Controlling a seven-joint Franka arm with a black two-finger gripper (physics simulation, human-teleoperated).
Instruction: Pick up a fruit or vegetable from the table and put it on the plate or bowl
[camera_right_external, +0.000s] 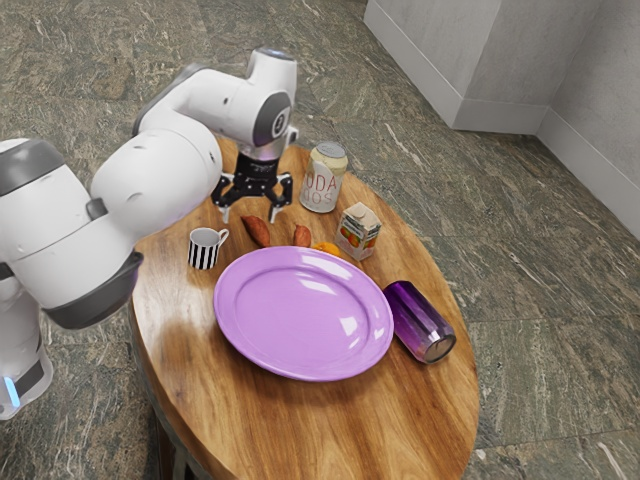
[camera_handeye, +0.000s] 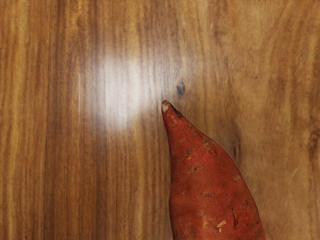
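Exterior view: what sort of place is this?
Likely a simulated home dining corner: an oval wooden table set with a purple plate and striped cup, on a marbled stone floor.

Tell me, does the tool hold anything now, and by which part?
Nothing is held. The tool is open above the table, and the sweet potato lies flat on the wood just beneath it, not gripped.

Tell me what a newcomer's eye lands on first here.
The big purple plate in the middle of the round wooden table stands out first. Next is the white arm coming in from the exterior view's left, its tool open over a reddish sweet potato just beyond the plate. A purple glass lies on its side at the plate's edge, toward the exterior view's right.
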